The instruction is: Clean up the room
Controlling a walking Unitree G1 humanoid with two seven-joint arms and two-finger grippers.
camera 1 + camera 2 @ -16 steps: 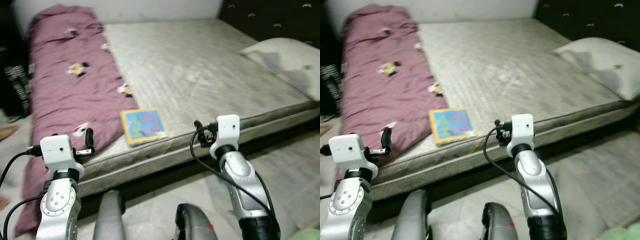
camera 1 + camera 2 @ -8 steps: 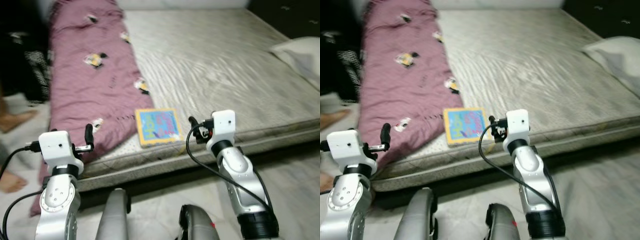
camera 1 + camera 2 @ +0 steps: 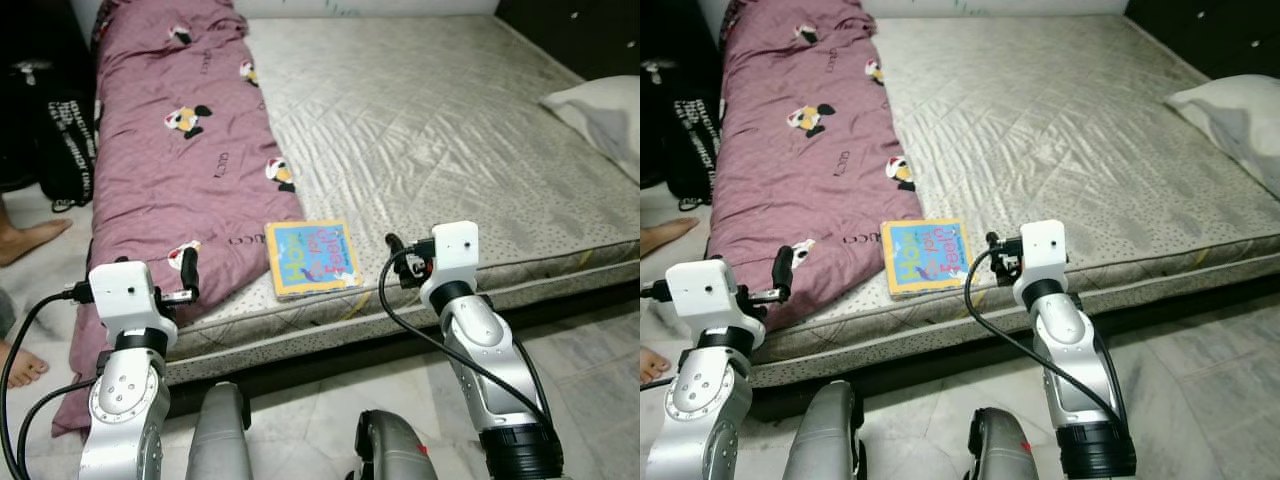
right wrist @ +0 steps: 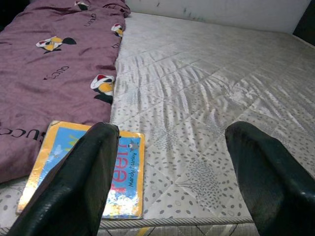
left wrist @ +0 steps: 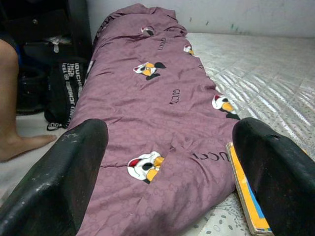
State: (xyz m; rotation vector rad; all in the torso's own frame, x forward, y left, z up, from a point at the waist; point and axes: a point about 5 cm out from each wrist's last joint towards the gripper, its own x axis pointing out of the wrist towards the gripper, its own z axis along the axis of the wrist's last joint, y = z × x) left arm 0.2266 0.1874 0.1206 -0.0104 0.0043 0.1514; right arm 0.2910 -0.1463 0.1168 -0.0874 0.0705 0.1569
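Note:
A colourful picture book [image 3: 312, 258] lies flat near the front edge of the grey mattress [image 3: 430, 130], just beside a maroon blanket [image 3: 180, 150] printed with cartoon figures. My left gripper [image 3: 187, 268] is held open in front of the blanket's near end, short of the bed edge. My right gripper [image 3: 393, 243] is open too, hovering at the mattress edge just right of the book. In the right wrist view the book [image 4: 83, 169] sits partly behind one finger [image 4: 74, 187]. The left wrist view has the book's corner [image 5: 243, 189] beside the blanket [image 5: 157, 113].
A white pillow [image 3: 600, 105] lies at the mattress's right side. A black bag [image 3: 65, 150] stands on the floor left of the bed, and a person's bare feet [image 3: 30, 240] are there too. Pale tiled floor [image 3: 590, 380] runs along the bed's front.
The camera swung and settled, so the picture is sharp now and the bed sits more centred. Both arms keep the same raised pose with open fingers.

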